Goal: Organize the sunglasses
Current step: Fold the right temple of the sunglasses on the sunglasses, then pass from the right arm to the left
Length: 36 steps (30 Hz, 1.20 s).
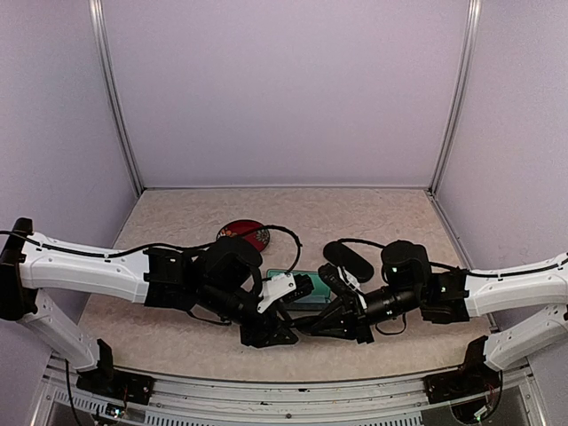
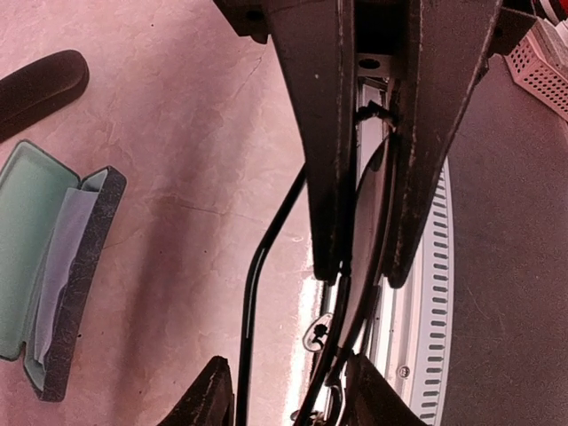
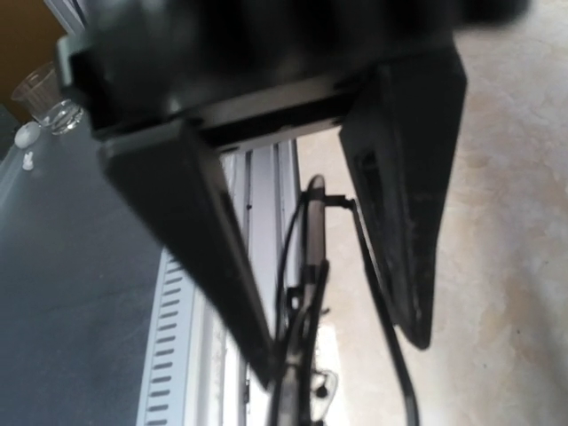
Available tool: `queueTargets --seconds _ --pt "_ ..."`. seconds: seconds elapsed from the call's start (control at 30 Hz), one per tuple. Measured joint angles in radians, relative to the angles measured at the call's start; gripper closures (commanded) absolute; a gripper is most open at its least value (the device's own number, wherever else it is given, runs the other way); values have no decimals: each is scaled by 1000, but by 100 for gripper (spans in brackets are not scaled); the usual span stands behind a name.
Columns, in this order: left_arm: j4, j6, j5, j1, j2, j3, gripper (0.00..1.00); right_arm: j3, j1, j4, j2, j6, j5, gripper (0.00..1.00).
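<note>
The thin black-framed sunglasses (image 2: 253, 293) hang edge-on above the table's front edge, between both grippers. My right gripper (image 3: 342, 355) is shut on them, one finger against the front and the other against the half-open temple (image 3: 382, 293). My left gripper (image 2: 366, 277) is open and straddles one lens, which lies against one finger with a thin slit of light at the other. From above, the left gripper (image 1: 271, 335) and the right gripper (image 1: 330, 321) meet near the front centre. The red patterned case lies behind the left arm.
The blue-grey case (image 2: 35, 231) lies open with a pale cloth (image 2: 62, 257) inside, just behind the grippers. The black oval case (image 1: 348, 260) lies shut to its right. The slotted metal rail (image 2: 426, 293) of the front edge runs directly below the glasses.
</note>
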Motion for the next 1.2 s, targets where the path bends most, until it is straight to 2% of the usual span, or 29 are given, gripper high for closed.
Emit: queueTargets --seconds 0.17,0.6,1.0,1.2 --pt "-2 3 0 9 -4 3 71 -10 0 11 0 6 -7 91" --pt "-19 28 28 10 -4 11 89 -13 -2 34 14 24 -13 85" --pt "-14 32 8 17 -6 12 91 -15 -2 32 -3 48 24 55" --pt "4 30 2 21 -37 -2 91 -32 -7 24 -72 53 51 46"
